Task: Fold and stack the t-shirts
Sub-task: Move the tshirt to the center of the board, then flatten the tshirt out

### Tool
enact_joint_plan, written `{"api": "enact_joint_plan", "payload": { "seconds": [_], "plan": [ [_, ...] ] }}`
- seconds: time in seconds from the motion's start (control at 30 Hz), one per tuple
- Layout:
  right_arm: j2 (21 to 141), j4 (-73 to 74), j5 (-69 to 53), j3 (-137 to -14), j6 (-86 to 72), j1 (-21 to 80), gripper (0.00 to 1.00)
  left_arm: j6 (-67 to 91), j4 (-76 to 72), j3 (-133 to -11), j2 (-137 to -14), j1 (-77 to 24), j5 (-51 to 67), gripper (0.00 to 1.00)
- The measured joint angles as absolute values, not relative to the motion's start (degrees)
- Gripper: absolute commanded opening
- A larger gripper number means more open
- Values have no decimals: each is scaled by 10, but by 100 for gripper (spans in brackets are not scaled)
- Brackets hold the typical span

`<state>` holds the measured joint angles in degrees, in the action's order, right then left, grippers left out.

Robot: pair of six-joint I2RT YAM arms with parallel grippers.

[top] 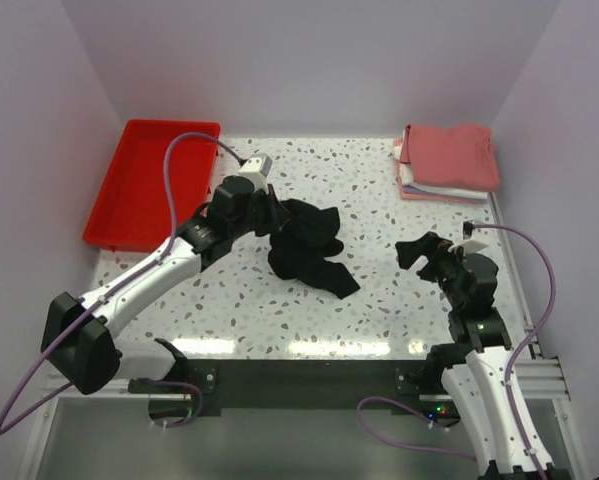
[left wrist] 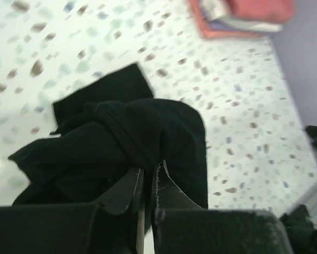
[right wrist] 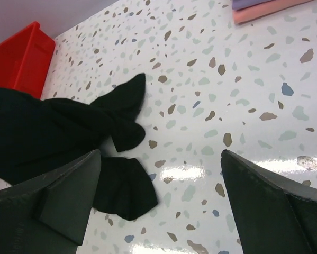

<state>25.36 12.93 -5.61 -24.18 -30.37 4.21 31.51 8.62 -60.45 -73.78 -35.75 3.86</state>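
Top external view: a red plastic tray (top: 149, 185) sits at the far left corner of the speckled table (top: 379, 200). Just to its right, the left gripper (top: 269, 215) reaches in from the near left edge, its jaws pressed together on a bunched fold of the black t-shirt (top: 304, 245). The left wrist view shows the two fingertips (left wrist: 159, 172) pinching the dark cloth. The shirt lies crumpled near the middle of the table, a little left of centre. Further right, near the right edge, the right gripper (top: 429, 255) hovers with jaws wide apart, holding nothing. At the far right corner rests a neat stack of folded t-shirts (top: 449, 160), salmon-red on top, paler layers beneath.
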Motion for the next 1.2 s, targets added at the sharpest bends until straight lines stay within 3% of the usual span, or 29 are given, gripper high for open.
{"api": "enact_joint_plan", "payload": {
  "seconds": [0.2,0.27,0.33,0.37,0.4,0.43,0.8,1.2],
  "plan": [
    [309,125,-98,-242,-289,42,99,350,136,-532,-764,-348,-53,4],
    [331,123,-121,-242,-282,42,99,360,147,-517,-766,-337,-63,16],
    [359,122,-143,-244,-272,44,99,367,152,-504,-767,-317,-69,38],
    [374,123,-150,-247,-266,48,98,371,152,-498,-767,-307,-72,56],
    [386,124,-154,-250,-262,54,98,372,153,-495,-767,-298,-74,89],
    [411,125,-150,-256,-253,67,98,375,155,-491,-767,-287,-76,99],
    [588,155,-12,-320,-233,288,94,422,225,-437,-689,-258,-123,100],
    [805,172,159,-423,-271,425,75,466,276,-339,-535,-258,-141,100]
  ]
}}
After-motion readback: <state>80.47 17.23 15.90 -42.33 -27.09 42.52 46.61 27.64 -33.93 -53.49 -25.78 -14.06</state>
